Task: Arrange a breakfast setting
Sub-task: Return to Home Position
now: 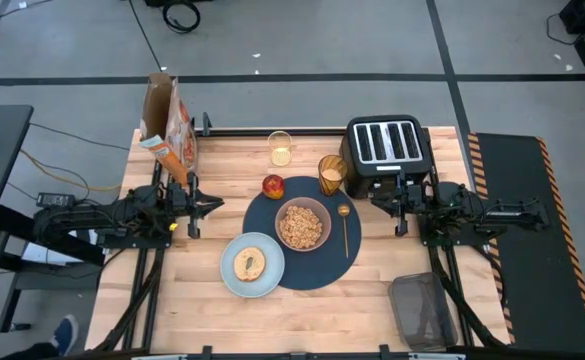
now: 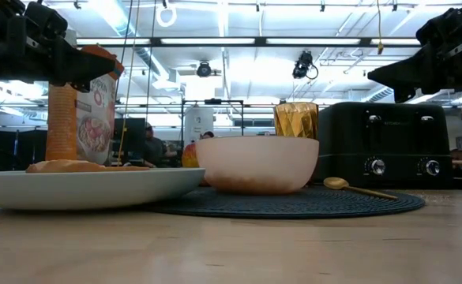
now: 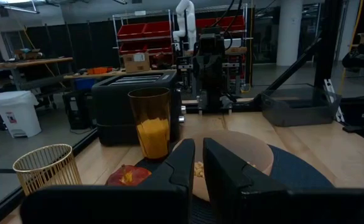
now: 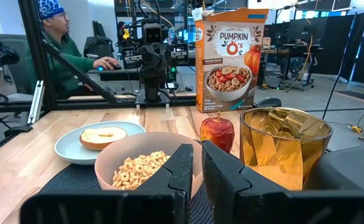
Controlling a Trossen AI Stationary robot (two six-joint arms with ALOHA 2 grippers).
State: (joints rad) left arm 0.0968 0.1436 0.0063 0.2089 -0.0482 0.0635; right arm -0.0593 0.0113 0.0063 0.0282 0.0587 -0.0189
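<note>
Holding cereal, pink bowl; bagel on pale-blue plate.

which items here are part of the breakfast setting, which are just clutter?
Setting: mat, bowl, plate, bagel, tumbler, glass, spoon, apple.
Clutter: toaster, cereal box, bin.

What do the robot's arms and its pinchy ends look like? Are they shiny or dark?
Both are dark, nearly black, jointed arms made of boxy blocks, with thin black cables running along them. The left arm's end effector and the right arm's end effector each finish in two flat, dark, wedge-shaped fingers with a matte, not shiny, surface. A small yellow-green light glows on the left arm.
</note>
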